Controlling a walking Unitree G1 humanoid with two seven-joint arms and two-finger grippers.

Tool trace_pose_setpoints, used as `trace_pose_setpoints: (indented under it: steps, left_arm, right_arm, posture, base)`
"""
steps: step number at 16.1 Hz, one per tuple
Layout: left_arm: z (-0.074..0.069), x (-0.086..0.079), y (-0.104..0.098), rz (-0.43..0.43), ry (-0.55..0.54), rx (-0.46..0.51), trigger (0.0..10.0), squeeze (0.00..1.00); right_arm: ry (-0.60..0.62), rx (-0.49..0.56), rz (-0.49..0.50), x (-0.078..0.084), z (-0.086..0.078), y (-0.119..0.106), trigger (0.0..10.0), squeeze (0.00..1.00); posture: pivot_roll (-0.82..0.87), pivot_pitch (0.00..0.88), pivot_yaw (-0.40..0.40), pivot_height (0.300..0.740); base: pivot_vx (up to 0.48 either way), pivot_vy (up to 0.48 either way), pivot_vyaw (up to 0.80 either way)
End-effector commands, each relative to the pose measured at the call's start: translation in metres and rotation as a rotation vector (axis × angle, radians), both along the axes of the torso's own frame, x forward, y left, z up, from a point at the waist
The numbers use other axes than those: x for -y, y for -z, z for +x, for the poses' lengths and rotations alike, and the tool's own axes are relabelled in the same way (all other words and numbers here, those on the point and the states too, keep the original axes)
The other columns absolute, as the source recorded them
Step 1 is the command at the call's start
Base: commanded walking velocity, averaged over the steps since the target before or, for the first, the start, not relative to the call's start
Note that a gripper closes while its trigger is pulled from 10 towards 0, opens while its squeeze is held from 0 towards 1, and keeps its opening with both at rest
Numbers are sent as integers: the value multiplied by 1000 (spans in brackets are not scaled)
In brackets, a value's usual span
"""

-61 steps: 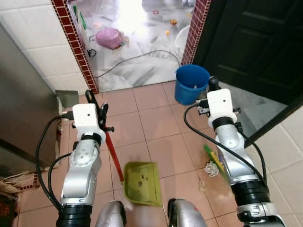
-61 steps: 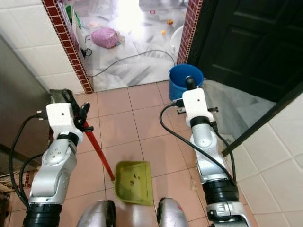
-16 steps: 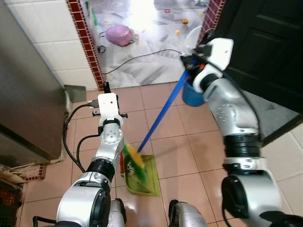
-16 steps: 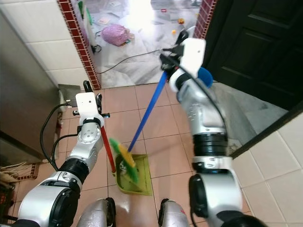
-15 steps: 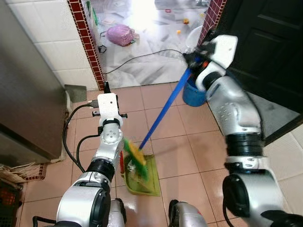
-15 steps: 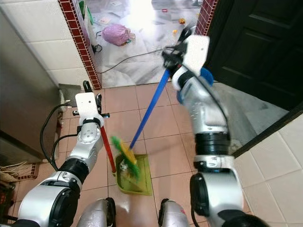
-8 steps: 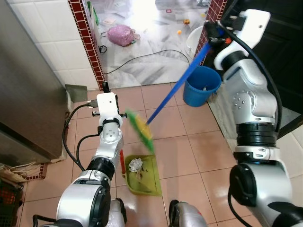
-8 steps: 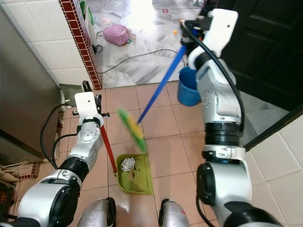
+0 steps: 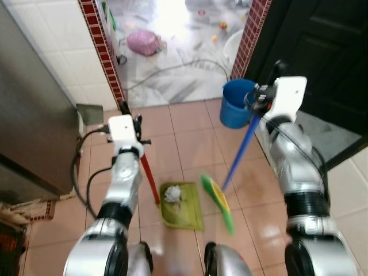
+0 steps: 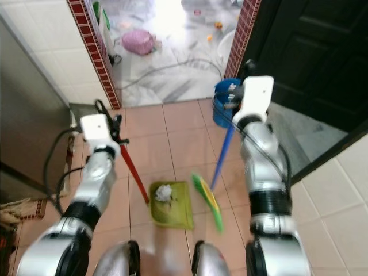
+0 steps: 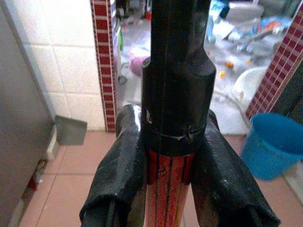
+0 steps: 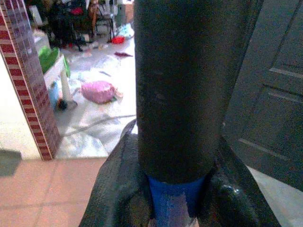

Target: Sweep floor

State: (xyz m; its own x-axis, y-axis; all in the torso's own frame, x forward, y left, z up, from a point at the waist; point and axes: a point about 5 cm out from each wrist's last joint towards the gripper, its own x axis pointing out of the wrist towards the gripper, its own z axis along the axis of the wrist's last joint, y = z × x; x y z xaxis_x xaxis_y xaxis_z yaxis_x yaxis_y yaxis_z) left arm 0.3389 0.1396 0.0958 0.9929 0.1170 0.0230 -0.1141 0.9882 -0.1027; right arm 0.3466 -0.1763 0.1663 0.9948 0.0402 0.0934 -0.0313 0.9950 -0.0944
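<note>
A green dustpan (image 9: 183, 205) rests on the terracotta tiles with a crumpled white wad (image 9: 172, 194) inside it. Its red handle (image 9: 149, 177) rises to my left gripper (image 9: 124, 109), which is shut on it; the left wrist view shows both fingers (image 11: 117, 165) clamped on the red shaft (image 11: 165, 189). My right gripper (image 9: 261, 98) is shut on the broom's blue handle (image 9: 240, 151). The green and yellow broom head (image 9: 218, 202) hangs just right of the dustpan. In the right wrist view the blue shaft (image 12: 174, 203) sits between the fingers (image 12: 118, 189).
A blue bucket (image 9: 236, 102) stands by the brick-trimmed doorway (image 9: 246, 35), close behind my right gripper. A dark door (image 9: 322, 57) is on the right, a steel cabinet (image 9: 29, 132) on the left. Beyond the doorway lie a cable (image 9: 172, 66) and a pink bag (image 9: 142, 41).
The broom has moved; its head now hangs right of the dustpan. My right arm moved in front of the bucket. The camera view also shifted.
</note>
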Motion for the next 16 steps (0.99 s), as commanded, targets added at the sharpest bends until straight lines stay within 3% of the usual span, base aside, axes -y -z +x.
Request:
trace_pose_setpoints:
  steps: [1, 5, 8, 11, 16]
  left_arm:
    - [1, -16, -21, -20, -34, 86, 10000, 0]
    - [-7, -29, -44, -66, -34, 159, 10000, 0]
    - [-12, -28, -54, -102, -8, 165, 10000, 0]
    - [-18, -31, -62, -119, 5, 158, 10000, 0]
    - [-10, -33, -95, -197, -10, 227, 10000, 0]
  right_arm:
    - [49, 38, -71, 2, -7, 1, 10000, 0]
    - [194, -26, -183, 12, -20, 28, 10000, 0]
    - [237, -73, -169, 22, -21, 39, 10000, 0]
    - [256, -59, -176, 22, -21, 37, 10000, 0]
    - [229, -66, -202, 16, -23, 43, 10000, 0]
  posture:
    - [-80, 119, 35, 740]
    - [-70, 105, 31, 740]
    - [-68, 97, 27, 740]
    - [-74, 95, 37, 740]
    - [-74, 97, 32, 740]
  base:
    - [0, 0, 0]
    - [0, 0, 0]
    - [0, 0, 0]
    - [0, 0, -398]
    - [167, 0, 0]
